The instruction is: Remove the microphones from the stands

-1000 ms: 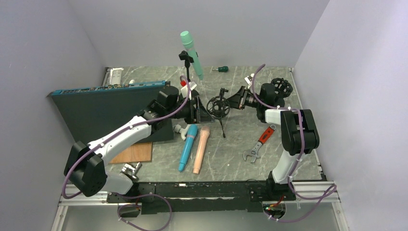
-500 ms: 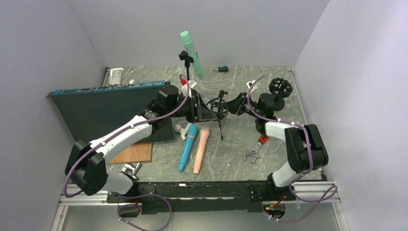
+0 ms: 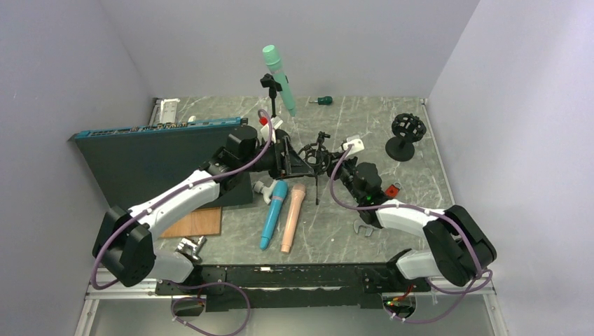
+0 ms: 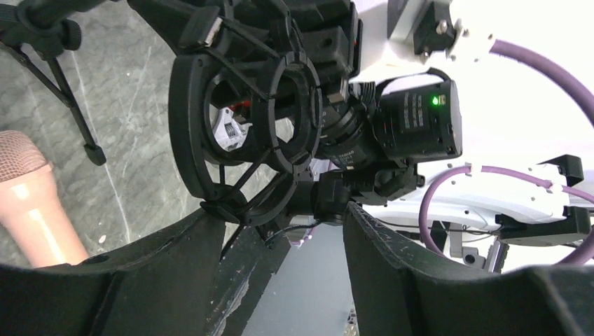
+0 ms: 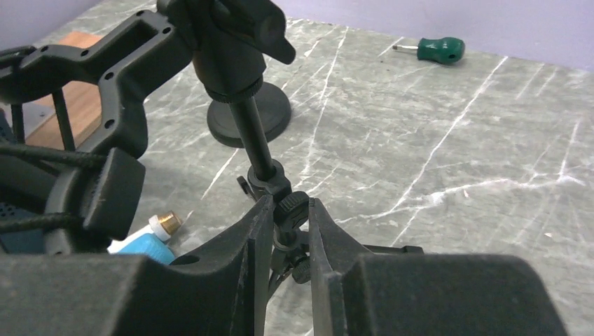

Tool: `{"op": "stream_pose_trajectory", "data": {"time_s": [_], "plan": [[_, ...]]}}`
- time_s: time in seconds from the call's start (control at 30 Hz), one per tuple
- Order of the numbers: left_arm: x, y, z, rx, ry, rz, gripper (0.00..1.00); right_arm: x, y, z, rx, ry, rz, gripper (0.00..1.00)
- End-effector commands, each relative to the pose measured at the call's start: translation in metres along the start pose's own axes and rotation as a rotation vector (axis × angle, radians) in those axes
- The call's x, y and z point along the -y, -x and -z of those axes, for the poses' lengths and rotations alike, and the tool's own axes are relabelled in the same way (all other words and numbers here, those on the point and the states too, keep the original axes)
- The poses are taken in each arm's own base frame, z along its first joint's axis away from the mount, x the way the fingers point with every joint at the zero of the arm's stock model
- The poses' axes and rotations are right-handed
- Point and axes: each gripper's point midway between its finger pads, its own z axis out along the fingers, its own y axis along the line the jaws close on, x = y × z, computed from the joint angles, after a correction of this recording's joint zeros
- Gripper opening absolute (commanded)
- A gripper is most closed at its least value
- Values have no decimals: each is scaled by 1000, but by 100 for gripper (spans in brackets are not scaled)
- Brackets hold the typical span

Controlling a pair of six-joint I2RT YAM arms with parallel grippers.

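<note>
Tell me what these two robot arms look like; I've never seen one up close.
Both are alike: the left arm and right arm have smooth white links between chunky black joint housings. A purple cable loops loosely along each. The left gripper and right gripper are matte black, each with two thick fingers. A black box at the right wrist shows a small green light.

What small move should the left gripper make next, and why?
Probably draw the left gripper back from the black ring mount. It stands open at the ring, which looks empty, and the right gripper is shut on the knob at the mount's stem. Only the green microphone at the back is mounted.
</note>
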Motion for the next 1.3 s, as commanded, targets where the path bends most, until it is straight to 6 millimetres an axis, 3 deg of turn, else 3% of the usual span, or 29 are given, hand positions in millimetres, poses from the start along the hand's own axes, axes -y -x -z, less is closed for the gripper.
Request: {"op": "stream_pose_trajectory", "data": {"time_s": [0.0,0.07,0.1,0.2,0.3,0.47,0.6,0.93,1.27], "plan": [[19,18,14,90,-55,-57,67,18,-24,12,-93,-101,122,0],[17,18,16,95,-42,-59,68,14,-27,12,-126,-96,68,0],[16,18,18,99,-33,-63,68,12,-29,12,-149,-95,46,5],[12,16,21,99,-5,-81,70,3,-33,15,-221,-62,-63,37],[12,16,23,96,6,-104,71,-2,-29,20,-267,-11,-187,52],[14,15,24,90,-3,-118,71,-2,-26,32,-384,67,-422,59],[14,14,24,85,-5,-114,71,-3,-11,36,-421,198,-621,60],[13,10,26,83,-7,-104,71,-24,23,16,-411,485,-947,58],[13,8,28,86,-5,-112,72,-12,19,-8,-390,540,-1039,47]]}}
